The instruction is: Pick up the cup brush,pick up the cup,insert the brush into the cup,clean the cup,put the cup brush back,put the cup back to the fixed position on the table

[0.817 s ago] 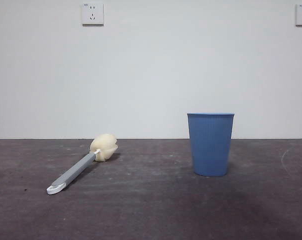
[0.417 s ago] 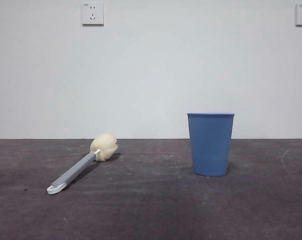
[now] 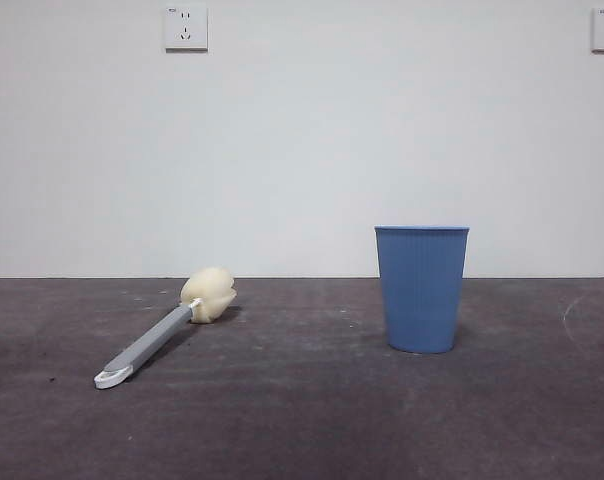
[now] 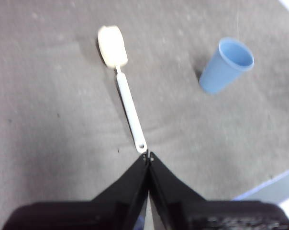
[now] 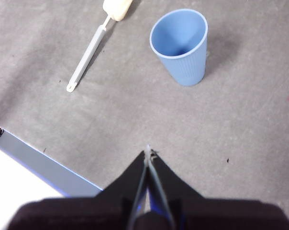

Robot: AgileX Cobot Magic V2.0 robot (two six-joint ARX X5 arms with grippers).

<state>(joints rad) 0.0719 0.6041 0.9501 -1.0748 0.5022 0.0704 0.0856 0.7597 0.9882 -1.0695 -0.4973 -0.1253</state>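
Both grippers — left gripper (image 4: 148, 157) and right gripper (image 5: 148, 152) — have jaws pressed together, above the table (image 3: 302, 420); the cup (image 3: 421, 288) stands upright, empty — the cup brush (image 3: 167, 326) lies well apart

bare lab: white wall (image 3: 302, 150), sockets (image 3: 185, 28)
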